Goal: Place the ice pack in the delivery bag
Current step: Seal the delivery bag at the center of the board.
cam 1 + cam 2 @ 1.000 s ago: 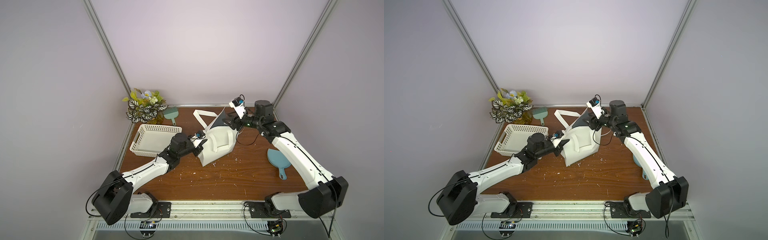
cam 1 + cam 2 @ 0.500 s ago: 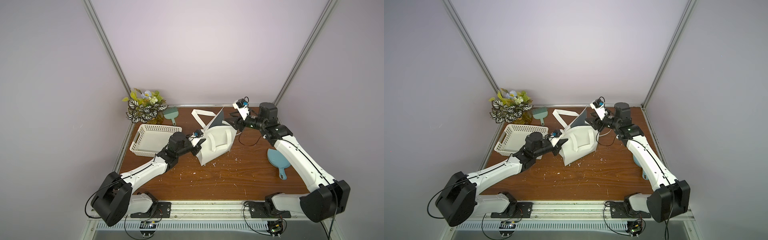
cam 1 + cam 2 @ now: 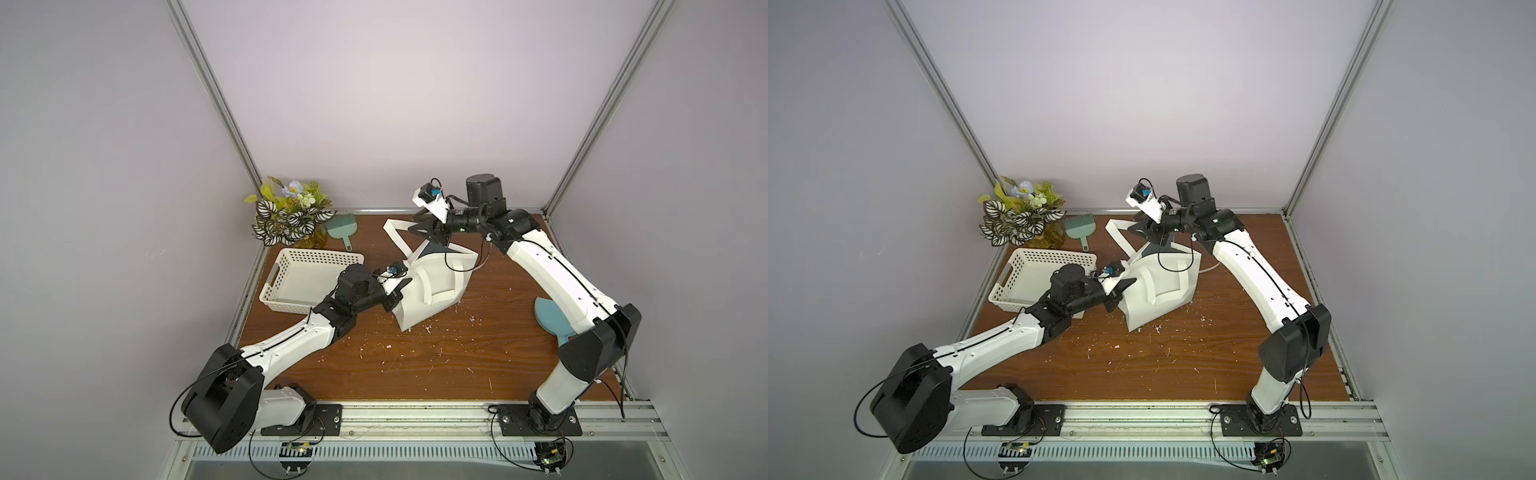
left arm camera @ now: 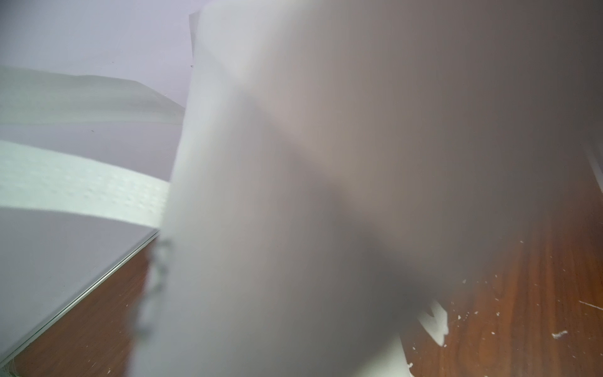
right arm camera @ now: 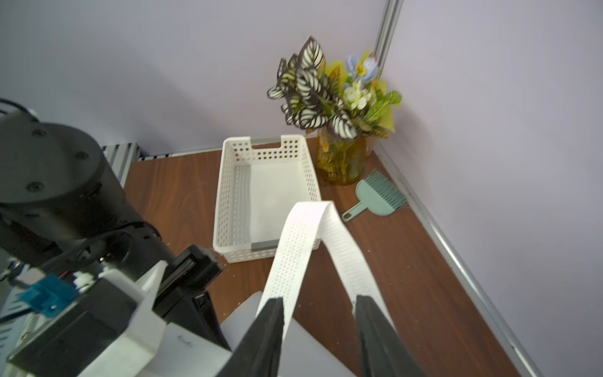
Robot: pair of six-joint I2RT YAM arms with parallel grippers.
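The delivery bag [image 3: 436, 286] is sitting slumped on the table [image 3: 415, 365], about midway between the left and right edges and nearer the far edge. The left end effector [image 3: 400, 291] is pressing against the bag's left side with its jaws together. It is probably pinching the fabric there, since white cloth is blurring nearly the whole left wrist view. The right end effector [image 5: 316, 302] is hovering over the bag's far side. Its fingers [image 5: 270, 326] are standing apart, and the two legs of a white loop handle [image 5: 293, 254] are running down to them, one leg to each finger. The ice pack is not showing in any view, so I cannot tell whether it is lying inside the bag. A white perforated basket [image 3: 316, 254] is sitting by the left edge, and a potted plant [image 3: 291, 220] is filling the far-left corner.
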